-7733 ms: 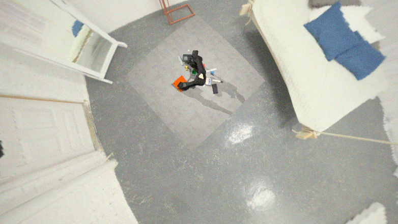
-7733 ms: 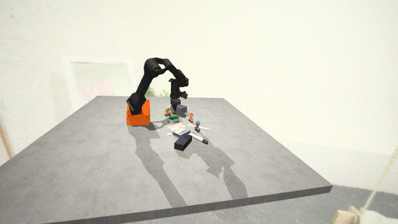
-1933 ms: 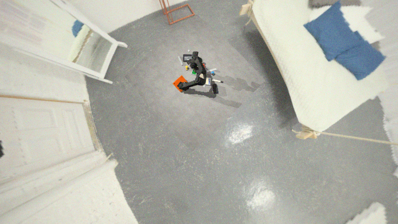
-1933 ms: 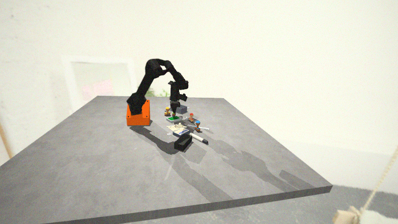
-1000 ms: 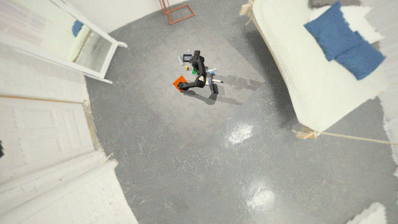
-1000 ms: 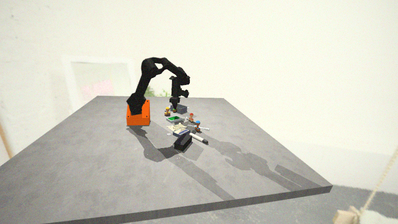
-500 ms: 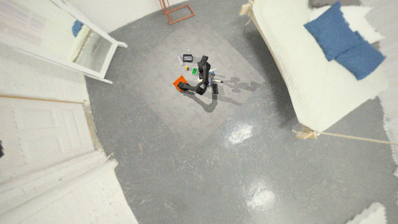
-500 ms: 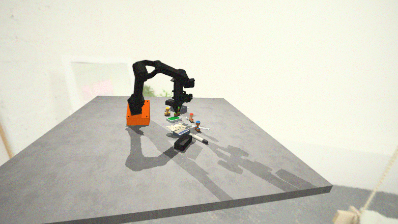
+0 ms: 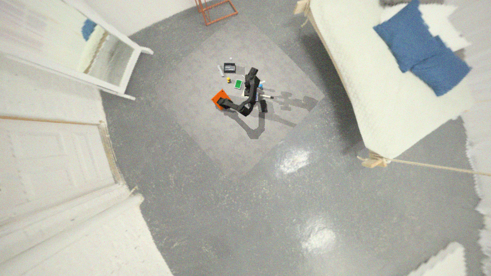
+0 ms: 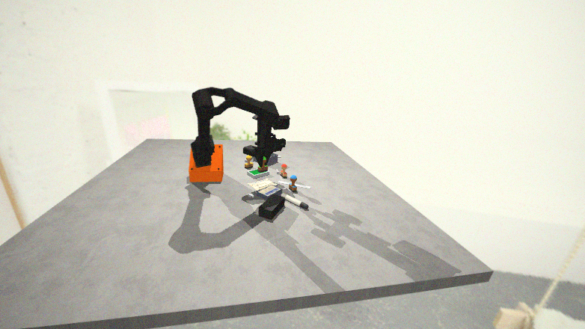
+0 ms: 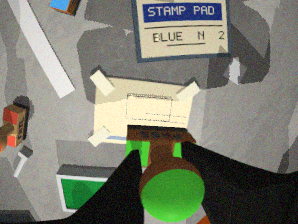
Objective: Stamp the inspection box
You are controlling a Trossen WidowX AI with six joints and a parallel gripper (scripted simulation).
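My gripper [image 10: 262, 161] [image 11: 160, 152] is shut on the green-knobbed stamp [image 10: 262, 167] [image 11: 172, 195], which hangs upright with its brown block down. The lettering on the block is not readable. The open green pad [image 9: 238, 84] [image 10: 254, 173] [image 11: 74, 194] lies at the lower left in the wrist view, partly behind a finger. The cream card [image 10: 257, 185] [image 11: 109, 114] is held by pale tape at its corners. Its inspection box [image 11: 127, 107] shows as a thin outline with no print visible inside. The stamp is above the bench, at the card's lower edge in the wrist view.
A closed blue stamp pad [image 10: 268, 191] [image 11: 182, 45] lies beyond the card. A red stamp [image 10: 283, 170] [image 11: 15, 122], blue stamp [image 10: 293, 182] and yellow stamp [image 9: 228, 79] [image 10: 248, 161] stand around. A marker [image 10: 293, 200], black block [image 10: 271, 208] and dark tray [image 9: 224, 68] are also there.
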